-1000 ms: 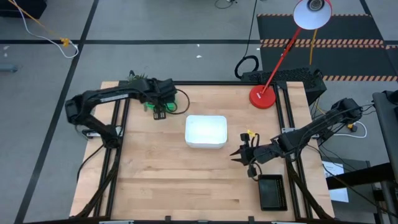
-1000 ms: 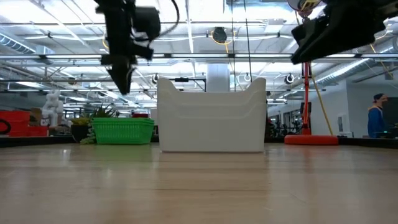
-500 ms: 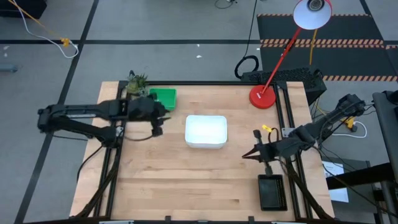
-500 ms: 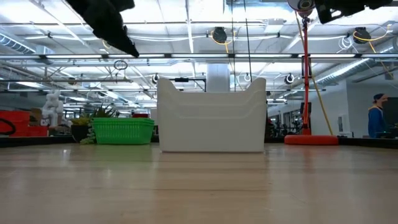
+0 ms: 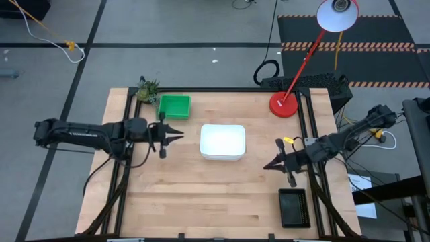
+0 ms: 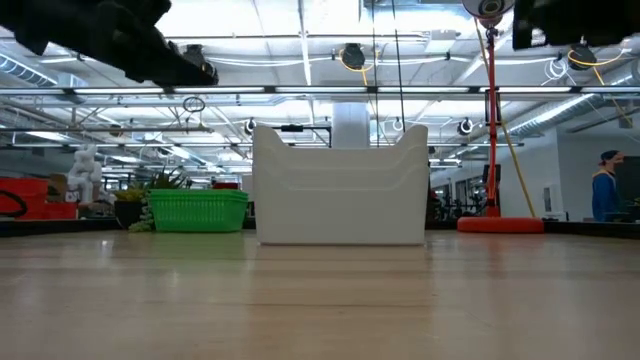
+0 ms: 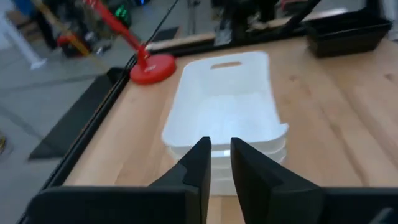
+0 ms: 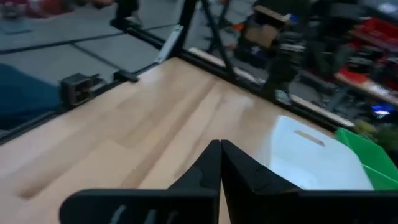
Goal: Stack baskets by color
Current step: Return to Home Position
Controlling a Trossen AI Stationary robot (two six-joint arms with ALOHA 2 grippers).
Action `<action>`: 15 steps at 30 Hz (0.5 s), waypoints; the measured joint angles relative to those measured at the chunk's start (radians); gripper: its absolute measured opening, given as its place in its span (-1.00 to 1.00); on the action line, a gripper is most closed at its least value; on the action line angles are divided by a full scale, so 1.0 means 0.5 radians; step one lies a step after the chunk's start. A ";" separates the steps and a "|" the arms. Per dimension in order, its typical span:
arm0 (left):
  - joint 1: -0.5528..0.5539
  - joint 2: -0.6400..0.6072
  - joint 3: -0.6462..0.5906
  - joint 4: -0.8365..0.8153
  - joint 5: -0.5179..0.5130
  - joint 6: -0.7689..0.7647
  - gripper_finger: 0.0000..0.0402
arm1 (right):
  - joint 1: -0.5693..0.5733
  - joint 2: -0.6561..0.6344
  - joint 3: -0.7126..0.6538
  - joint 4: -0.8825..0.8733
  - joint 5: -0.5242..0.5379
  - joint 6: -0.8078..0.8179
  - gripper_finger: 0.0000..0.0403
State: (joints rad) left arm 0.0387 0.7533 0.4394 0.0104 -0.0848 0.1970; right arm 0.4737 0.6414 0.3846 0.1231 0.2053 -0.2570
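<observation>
1. White plastic fills the view ahead of my left wrist. The white stack [image 5: 222,142] of baskets sits in the middle of the table [image 5: 201,195], between my left gripper [image 5: 176,132] and my right gripper [image 5: 267,165]. Neither one is clearly nearer to it.
2. Its long axis runs across the table from one arm's side to the other, so a short end faces each gripper. In the left wrist view, the end away from my left fingers [image 7: 200,163] shows a handle slot.
3. My left gripper hangs above the wood, apart from the white stack. Its fingers are parted by a slim gap and hold nothing.
4. My right gripper hangs on the opposite side. Its fingers [image 8: 210,163] are pressed together on nothing, and the tips aim to one side of the white stack.
5. The green stack [image 5: 174,106] lies by the edge where the red lamp base [image 5: 284,105] stands, on my left arm's side and just beside a small leafy toy [image 5: 148,90]. It also lies long-ways across the table. It is nearer my left gripper, off to one side of where those fingers point.
6. The black stack [image 5: 294,207] sits at the opposite edge on my right arm's side, nearer my right gripper. Its long axis is turned crosswise to the other two.
7. Each colour shows as one pile, so I judge the sorting done and only the pull-back to rest remaining. The white stack lies straight ahead of my left jaws but off to one side of my right jaws, so drawing back leads away from it. The low view shows both arms above the basket rims, so I expect no snag. The black stack near my right arm is the one to mind.
</observation>
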 joint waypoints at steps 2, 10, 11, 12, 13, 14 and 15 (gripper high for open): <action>0.005 -0.034 -0.087 0.142 0.063 0.062 -0.72 | -0.064 -0.084 -0.135 0.120 -0.002 -0.001 -1.00; 0.189 -0.184 -0.365 0.472 0.274 0.127 -0.91 | -0.304 -0.435 -0.425 0.224 -0.308 0.020 -1.00; 0.213 -0.203 -0.392 0.496 0.313 0.121 -0.94 | -0.326 -0.472 -0.448 0.226 -0.349 0.019 -1.00; 0.235 -0.219 -0.418 0.515 0.354 0.113 -0.97 | -0.347 -0.510 -0.470 0.226 -0.375 0.020 -1.00; 0.255 -0.230 -0.445 0.550 0.389 0.111 -0.98 | -0.365 -0.544 -0.495 0.225 -0.392 0.022 -1.00; 0.274 -0.243 -0.476 0.596 0.418 0.109 -0.98 | -0.386 -0.578 -0.518 0.224 -0.419 0.028 -1.00; 0.291 -0.256 -0.506 0.645 0.441 0.105 -0.98 | -0.402 -0.605 -0.538 0.223 -0.419 0.042 -1.00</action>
State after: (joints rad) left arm 0.1843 0.6254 0.1866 0.3329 0.1359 0.2494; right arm 0.2725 0.3389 0.1154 0.2348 -0.0044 -0.2362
